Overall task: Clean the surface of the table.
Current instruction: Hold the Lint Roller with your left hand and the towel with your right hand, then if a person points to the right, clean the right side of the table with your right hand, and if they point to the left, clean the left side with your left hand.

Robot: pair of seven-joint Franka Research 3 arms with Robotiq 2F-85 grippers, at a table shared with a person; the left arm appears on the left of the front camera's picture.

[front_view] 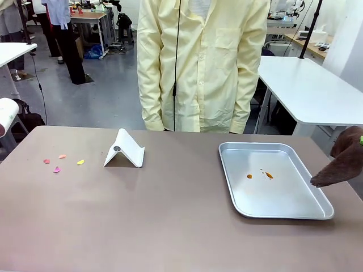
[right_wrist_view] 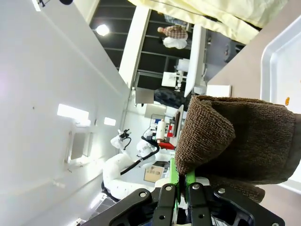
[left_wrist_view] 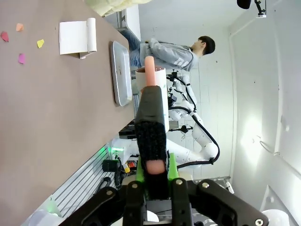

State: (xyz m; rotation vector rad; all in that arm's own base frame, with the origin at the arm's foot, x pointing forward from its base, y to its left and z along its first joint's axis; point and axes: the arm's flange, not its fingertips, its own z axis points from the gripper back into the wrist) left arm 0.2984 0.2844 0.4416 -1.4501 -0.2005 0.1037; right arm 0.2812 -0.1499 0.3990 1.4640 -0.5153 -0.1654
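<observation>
The worktop (front_view: 170,226) carries coloured scraps (front_view: 62,161) at nine o'clock, nearer the left gripper (left_wrist_view: 155,172), which pinches a black tool (left_wrist_view: 151,127); the right gripper (right_wrist_view: 180,181) pinches a brown cloth (front_view: 340,167) at three.

- The front camera looked across the table (front_view: 170,226) toward the person (front_view: 204,62) at twelve o'clock.
- Both wrist cameras sat rolled sideways, close behind their fingers (left_wrist_view: 172,170).
- All three shared the tray (front_view: 272,198).
</observation>
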